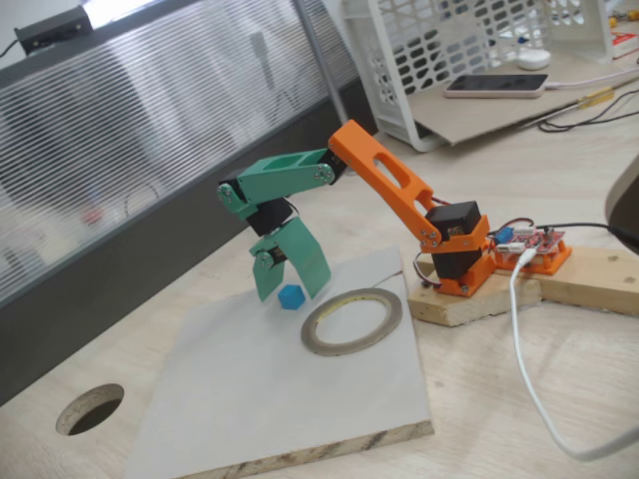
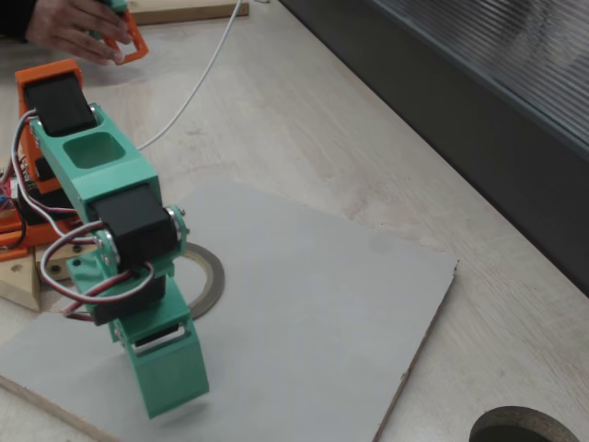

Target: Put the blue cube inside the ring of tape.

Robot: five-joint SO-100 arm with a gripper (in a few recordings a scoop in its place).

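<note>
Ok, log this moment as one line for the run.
gripper: open, fingers either side of blue cube | cube: on grey board, beside ring of tape, not inside | grasp: not yet closed

Blue cube (image 1: 291,296), grey-brown tape ring (image 1: 351,321), green jaws (image 1: 292,267).

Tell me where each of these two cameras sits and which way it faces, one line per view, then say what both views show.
A fixed view: stands off the table's front, raised, looking across the grey board at the gripper straddling the blue cube beside the ring of tape; the whole arm and its orange base show.
Another fixed view: sits high on the gripper side of the arm, looking down past it toward the operator's side, the dark partition along the right; the green forearm hides the cube.
Shared: arm, ring of tape, grey board, round tabletop hole.
</note>
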